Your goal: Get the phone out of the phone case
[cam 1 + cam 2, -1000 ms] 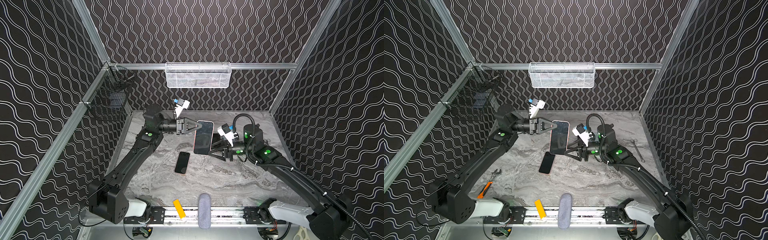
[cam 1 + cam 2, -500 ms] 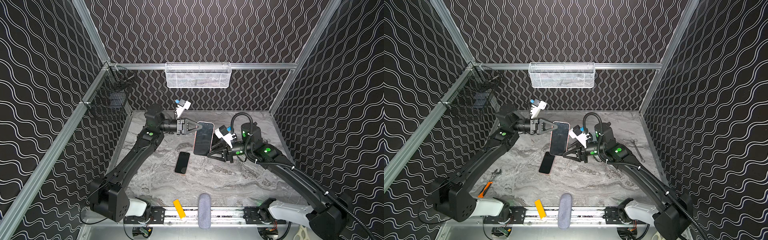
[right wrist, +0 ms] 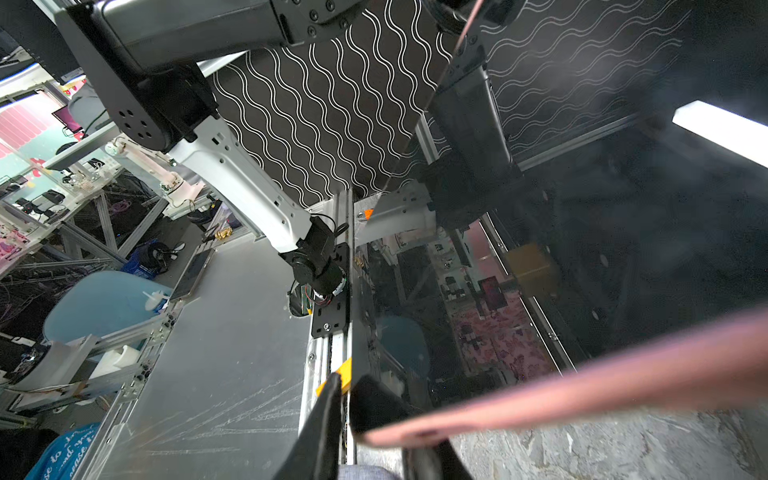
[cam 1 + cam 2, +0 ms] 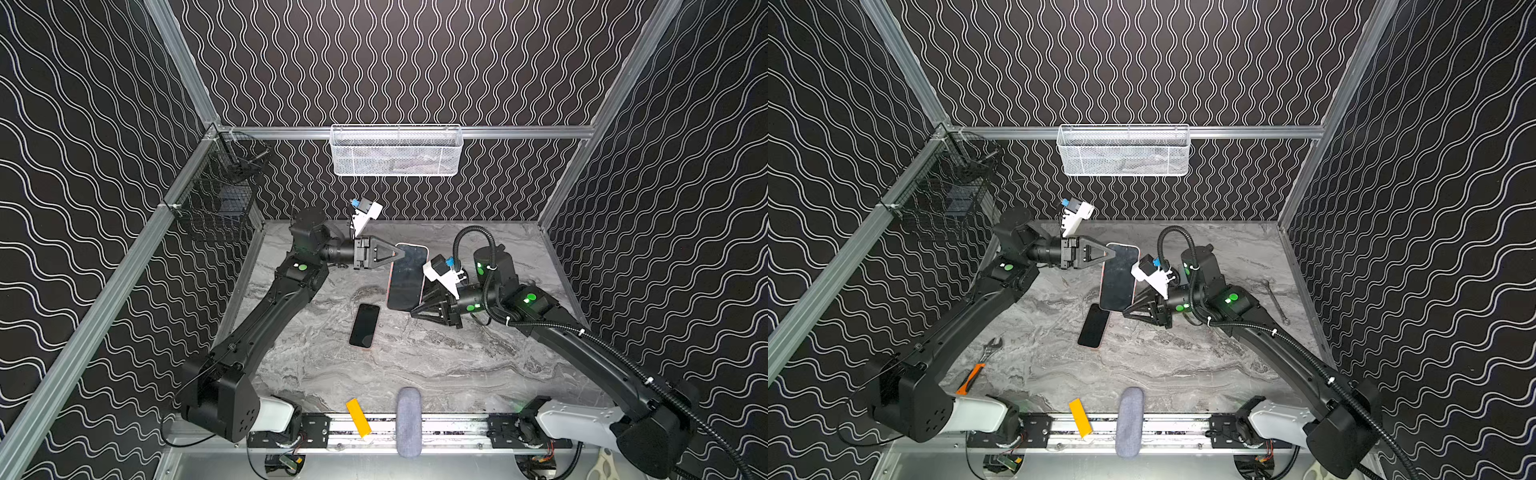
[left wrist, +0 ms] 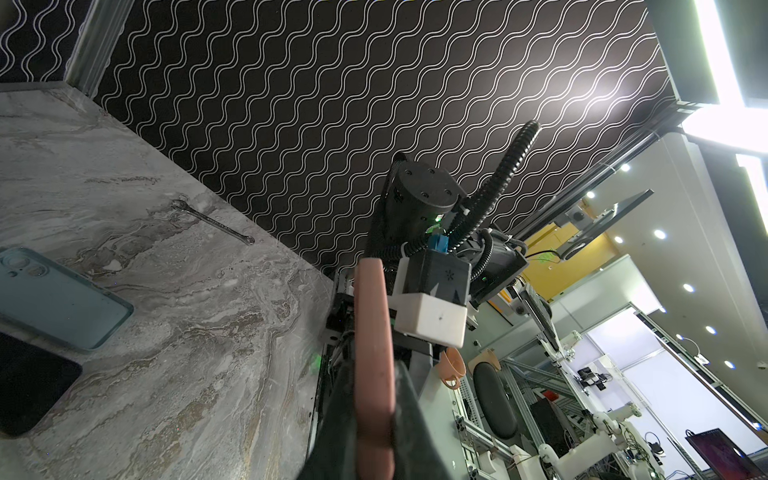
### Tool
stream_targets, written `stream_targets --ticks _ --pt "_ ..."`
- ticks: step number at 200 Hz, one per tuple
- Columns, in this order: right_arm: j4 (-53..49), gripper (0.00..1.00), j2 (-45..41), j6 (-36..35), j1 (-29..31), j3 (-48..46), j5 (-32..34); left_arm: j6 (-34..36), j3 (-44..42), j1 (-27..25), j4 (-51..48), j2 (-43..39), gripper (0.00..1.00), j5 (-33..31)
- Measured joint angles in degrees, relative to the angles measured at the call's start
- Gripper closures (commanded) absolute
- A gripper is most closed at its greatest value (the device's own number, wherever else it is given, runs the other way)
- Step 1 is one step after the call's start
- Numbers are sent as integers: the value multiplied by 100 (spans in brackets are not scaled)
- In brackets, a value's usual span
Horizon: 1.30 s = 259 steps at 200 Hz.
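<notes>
The left tool (image 4: 397,258) is clamped shut on the pink phone case's (image 5: 372,353) top corner, holding the phone (image 4: 406,277) clear of the worktop (image 4: 415,365); its long axis runs down to the right tool (image 4: 415,309), whose part-open jaws straddle the bottom corner; whether they grip it, I cannot tell.

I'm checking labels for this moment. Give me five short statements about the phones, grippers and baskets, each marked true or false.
1. The left gripper is shut on the pink-cased phone. True.
2. A dark phone lies flat on the table. True.
3. The white mesh basket stands on the table. False: it hangs from the rail on the back wall.
4. The right gripper holds the teal case. False: that case lies on the table; the right gripper is at the pink-cased phone's lower corner.
5. A wrench lies on the table on the right arm's side. True.
</notes>
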Motion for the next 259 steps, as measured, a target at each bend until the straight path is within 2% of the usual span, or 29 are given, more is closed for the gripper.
stream_targets --ticks 41,65,89,124,200,259 --pt "-168 76 -9 -131 46 9 85 7 35 0 7 20 100 -2" --pt "-221 82 -2 -177 57 46 136 7 35 -2 9 28 100 9" --pt "-348 92 28 -186 96 85 157 140 35 -2 81 28 100 111" --pt "-387 96 42 -192 236 116 286 352 -35 7 140 -44 100 240" --pt "-442 100 -7 -350 1311 68 2197 1158 -129 -9 138 7 100 955" --pt "-387 98 76 -933 1773 -11 3342 1281 -155 -37 81 203 100 1019"
